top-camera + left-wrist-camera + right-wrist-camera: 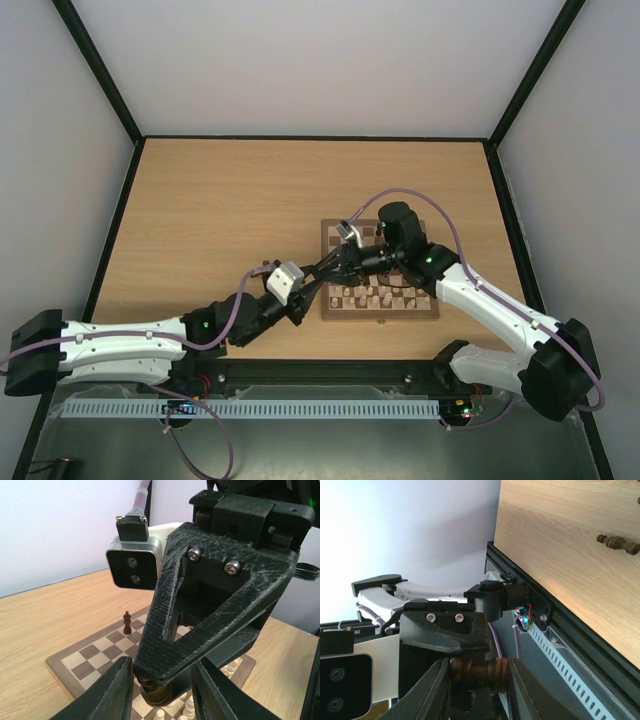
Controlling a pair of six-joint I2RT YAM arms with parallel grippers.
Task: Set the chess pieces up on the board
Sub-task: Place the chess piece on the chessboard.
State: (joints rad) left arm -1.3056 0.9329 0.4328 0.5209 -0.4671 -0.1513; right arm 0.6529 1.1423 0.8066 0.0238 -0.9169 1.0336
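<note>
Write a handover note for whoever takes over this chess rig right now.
Right gripper: fingers shut on the held dark piece above the board.
Left gripper: fingers flank that piece; grip unclear.
Done: cream pieces stand along the board's near side; one upright dark piece stands farther in.
To do: seat the held piece, then fetch the standing dark piece from the table.

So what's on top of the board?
Pale pieces in the near rows and one dark piece standing alone. The left hand and right hand meet over the board around another dark piece, hiding the squares beneath them.
</note>
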